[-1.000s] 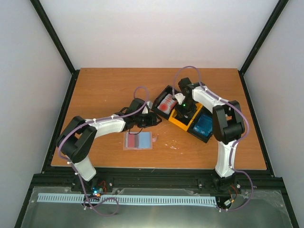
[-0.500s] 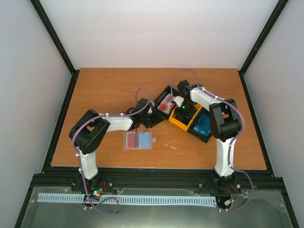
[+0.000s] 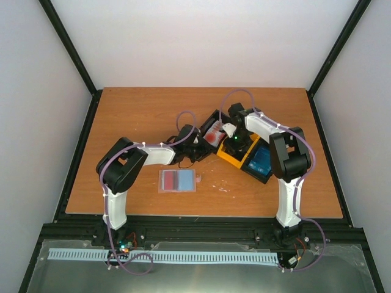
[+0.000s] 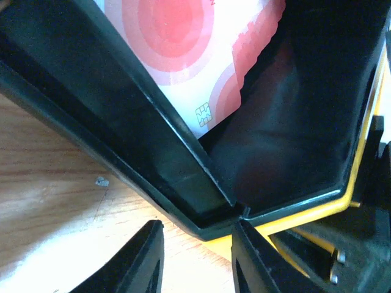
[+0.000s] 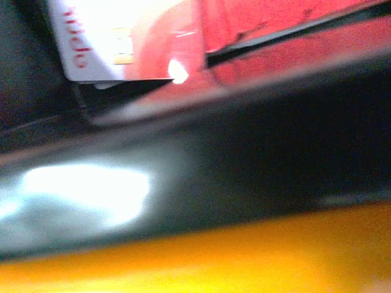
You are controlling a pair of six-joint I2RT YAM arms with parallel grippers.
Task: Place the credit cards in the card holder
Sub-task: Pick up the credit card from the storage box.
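Left arm has tucked its elbow in toward the middle and nudged the left claw (image 4: 198, 247) up against the near corner of the tray (image 3: 229, 157); the right arm barely shifted, and the card holder (image 3: 178, 180) hasn't budged. Looks like we're at the pick-a-card step. The left claw's fingers are apart with nothing between them, right at the rim of the bin with the red cards (image 3: 212, 134). The right claw (image 3: 234, 146) hovers low over the same tray, but its own view is a blur, so I can't tell if it's apart or together. Next move probably needs a finger slid under a card edge, which is tricky with cards lying flat. Count: one tray with three bins, a red stack and blue cards (image 3: 263, 160) I can't count, and one holder lying open on the desk (image 3: 140, 116), showing one red and one blue.
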